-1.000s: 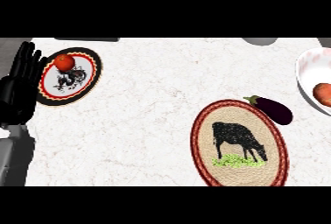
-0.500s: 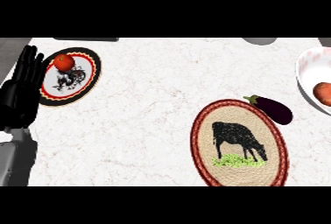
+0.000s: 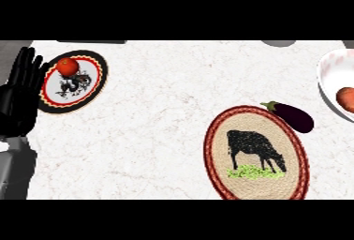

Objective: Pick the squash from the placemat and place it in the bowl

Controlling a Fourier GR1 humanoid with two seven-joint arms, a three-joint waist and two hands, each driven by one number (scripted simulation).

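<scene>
An orange squash (image 3: 345,98) lies inside the white bowl (image 3: 326,77) at the right edge, partly cut off by the frame. The oval woven placemat (image 3: 256,154) with a black cow on it lies at lower right and has nothing on it. My left hand (image 3: 19,101) rests open at the left edge, fingers pointing up, beside a small round mat. My right hand does not show.
A dark purple eggplant (image 3: 294,116) lies on the counter just off the cow placemat's upper right rim. A red tomato (image 3: 68,66) sits on the small round mat (image 3: 72,86) at upper left. A grey object (image 3: 278,42) peeks in at the top edge.
</scene>
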